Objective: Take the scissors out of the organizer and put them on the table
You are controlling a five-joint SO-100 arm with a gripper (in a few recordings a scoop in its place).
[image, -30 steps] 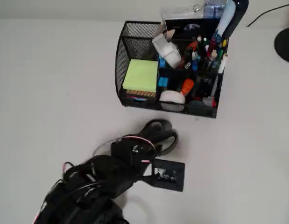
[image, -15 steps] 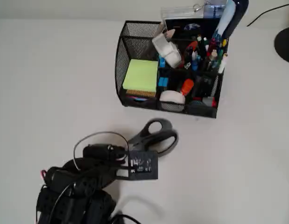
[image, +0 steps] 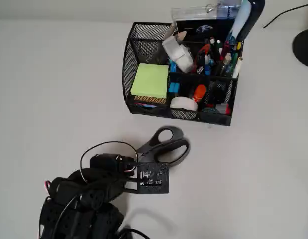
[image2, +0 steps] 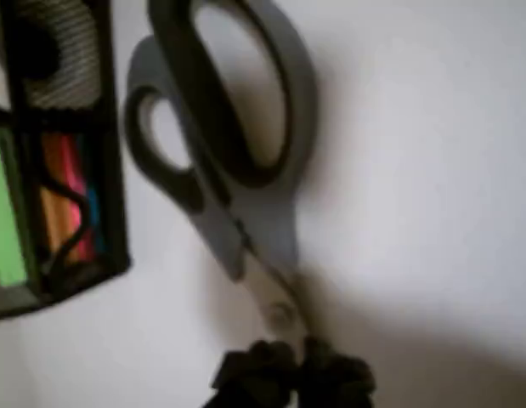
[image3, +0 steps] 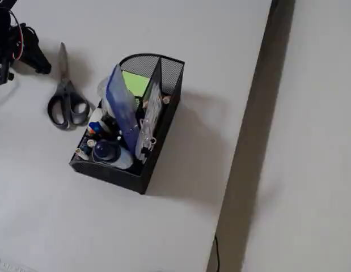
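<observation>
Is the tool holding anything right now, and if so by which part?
Nothing is held. The scissors lie flat on the table, with the tool beside their blades.

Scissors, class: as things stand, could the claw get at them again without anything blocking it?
Probably yes. The scissors lie flat on the bare table, apart from the organizer, and the claw sits right by the blade end with nothing between.

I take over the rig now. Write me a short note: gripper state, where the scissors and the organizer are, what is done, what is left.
Gripper: beside the blade tips, holding nothing; open or shut cannot be told.
Scissors: flat on the table, in front of the organizer, apart from it.
Organizer: upright, with pens, a green sticky-note pad and tape.
Done: scissors are out and on the table.
Left: likely only pulling the arm clear.
</observation>
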